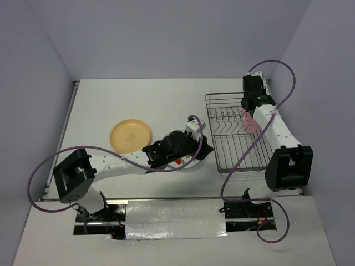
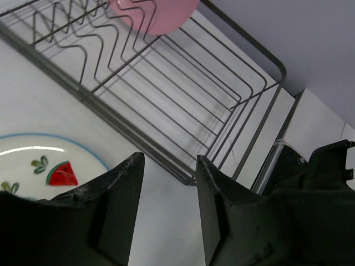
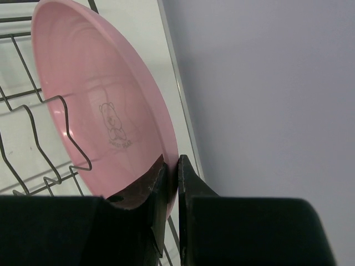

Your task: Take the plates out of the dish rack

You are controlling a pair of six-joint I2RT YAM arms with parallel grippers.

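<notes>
1. Pink plate (image 3: 105,100) stands on edge in the dish rack (image 1: 233,158), and your right pincer (image 3: 171,166) is grasping its rim.
2. Your left pincer (image 2: 169,160) is released, jaws apart, just beside the rack's edge.
3. Fruit-marked white plate (image 2: 50,166) lies flat on the worktop (image 1: 144,100), partly beneath your left pincer.
4. Yellow-orange plate (image 1: 130,134) lies flat, well left of that pincer.

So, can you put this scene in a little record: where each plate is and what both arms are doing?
pink plate: upright among the dish rack tines, rim pinched by the right gripper
yellow plate: flat on the table, left of the rack
white plate: flat on the table beside the rack, watermelon marks
left gripper: open, empty, by the white plate
left in rack: pink plate only
</notes>
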